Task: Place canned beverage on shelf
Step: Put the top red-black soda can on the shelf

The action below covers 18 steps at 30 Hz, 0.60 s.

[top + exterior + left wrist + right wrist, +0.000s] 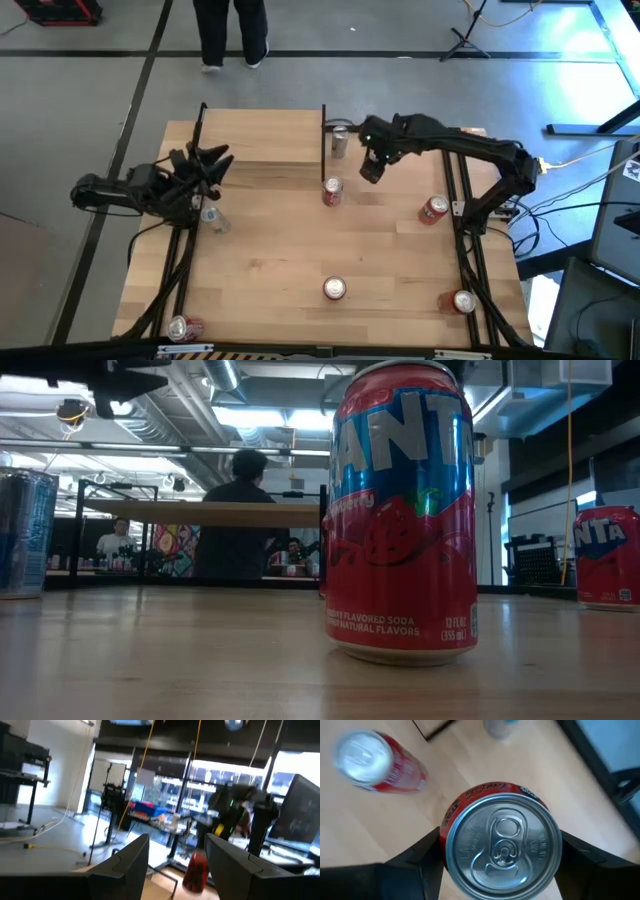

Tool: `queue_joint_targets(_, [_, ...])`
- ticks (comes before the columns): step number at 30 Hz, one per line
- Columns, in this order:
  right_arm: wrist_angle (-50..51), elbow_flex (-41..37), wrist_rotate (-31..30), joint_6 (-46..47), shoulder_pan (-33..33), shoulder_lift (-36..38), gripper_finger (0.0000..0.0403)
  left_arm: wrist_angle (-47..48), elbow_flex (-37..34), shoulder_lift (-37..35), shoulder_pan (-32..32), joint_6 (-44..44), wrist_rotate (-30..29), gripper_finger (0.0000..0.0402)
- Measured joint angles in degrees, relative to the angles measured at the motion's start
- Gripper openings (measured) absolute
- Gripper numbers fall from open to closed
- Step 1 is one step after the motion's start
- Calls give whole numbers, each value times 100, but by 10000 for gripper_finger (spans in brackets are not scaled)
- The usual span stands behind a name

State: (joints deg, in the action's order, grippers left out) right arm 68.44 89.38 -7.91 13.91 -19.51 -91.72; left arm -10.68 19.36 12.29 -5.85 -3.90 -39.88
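red can (500, 840) sits between your right gripper's (497, 852) two dark fingers, seen top-down with its silver lid and pull tab facing the wrist camera; the fingers press both sides, so it looks clamped. from above, that right gripper (371, 165) hangs over the table just beside the shelf (262, 137), the small wood board with black uprights at the far side. a silver can (339, 142) stands beside the shelf's right side and another red can (332, 191) stands on the table just below your gripper. your left gripper (205, 170) waits at the left edge, fingers spread and empty.

watch the uprights: i'd judge the black post by the silver can sits right in your path, and clipping it could twist the can in your grip. a low carry could also knock the standing cans over. the hold looks high on the can, near the rim, so a sudden swing may let it tilt or slip.
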Motion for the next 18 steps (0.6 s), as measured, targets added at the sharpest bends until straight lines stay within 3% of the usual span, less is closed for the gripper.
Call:
queue_joint_targets(11, [258,1870,-305,-713,-2,-34,267,2117,1713,940,0,-366,-136,185])
queue_joint_targets(18, [405,3042,-300,-638,-2,-691,267,2861,2041,1135,0,-630,-105,185])
